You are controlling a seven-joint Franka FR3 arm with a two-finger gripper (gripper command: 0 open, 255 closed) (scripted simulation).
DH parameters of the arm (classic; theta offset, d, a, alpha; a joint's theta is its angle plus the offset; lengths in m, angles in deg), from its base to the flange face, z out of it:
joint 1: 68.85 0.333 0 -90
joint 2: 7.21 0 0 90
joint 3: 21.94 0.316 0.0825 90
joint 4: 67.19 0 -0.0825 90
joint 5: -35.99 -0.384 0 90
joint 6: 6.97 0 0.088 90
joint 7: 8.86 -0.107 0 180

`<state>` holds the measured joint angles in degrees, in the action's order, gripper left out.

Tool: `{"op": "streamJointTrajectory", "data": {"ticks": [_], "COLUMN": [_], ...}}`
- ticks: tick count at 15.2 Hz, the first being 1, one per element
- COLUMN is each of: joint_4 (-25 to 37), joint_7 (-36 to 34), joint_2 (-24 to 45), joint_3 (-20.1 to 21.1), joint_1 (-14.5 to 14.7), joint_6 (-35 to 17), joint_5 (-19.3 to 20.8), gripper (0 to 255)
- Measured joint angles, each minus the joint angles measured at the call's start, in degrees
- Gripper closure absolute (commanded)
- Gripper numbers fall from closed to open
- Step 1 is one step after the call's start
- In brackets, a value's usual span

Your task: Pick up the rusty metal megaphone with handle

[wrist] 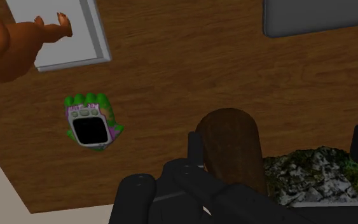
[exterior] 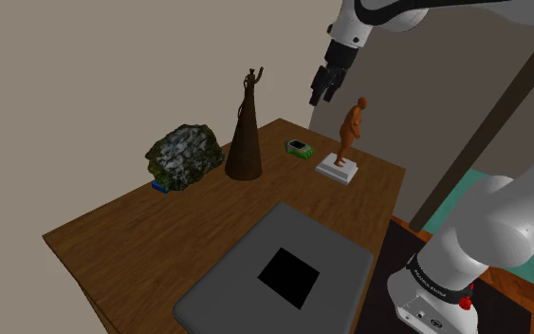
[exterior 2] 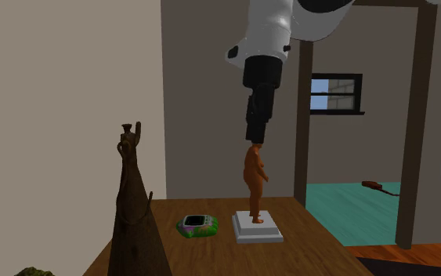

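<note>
The megaphone [exterior: 244, 142] is a dark brown, rusty-looking cone standing upright, wide end down, near the far side of the wooden table [exterior: 141, 237], with a curled handle at its top. It rises at the second exterior view's left [exterior 2: 136, 219]. My gripper [exterior: 326, 85] hangs high in the air, up and to the shoulder view's right of the cone, off to the side of the head of an orange figurine [exterior 2: 254, 180]. The fingers stand apart, open, and hold nothing. In the wrist view the cone [wrist: 231, 149] lies far below, between the fingers [wrist: 195, 143].
The figurine [exterior: 350, 133] stands on a white base. A small green toy [exterior: 300, 147] lies between it and the cone. A mossy rock [exterior: 186, 155] and a small blue item [exterior: 160, 186] sit on the cone's other side. A grey slab [exterior: 246, 285] with a black square covers the near end.
</note>
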<state>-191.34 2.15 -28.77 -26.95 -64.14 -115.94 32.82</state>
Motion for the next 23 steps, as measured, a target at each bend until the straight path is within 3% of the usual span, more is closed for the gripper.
{"op": "streamJointTrajectory", "data": {"ticks": [6,15,23], "joint_4": [7.5,25.6,23.3], "joint_7": [3.1,7.8,9.1], "joint_2": [11.5,29.9,32.5], "joint_3": [0.5,1.8,2.1], "joint_1": [2.1,3.9,4.0], "joint_6": [-5.1,-6.9,-12.0], "joint_5": [-2.7,-6.3,-7.1], "gripper": [0,0,0]}}
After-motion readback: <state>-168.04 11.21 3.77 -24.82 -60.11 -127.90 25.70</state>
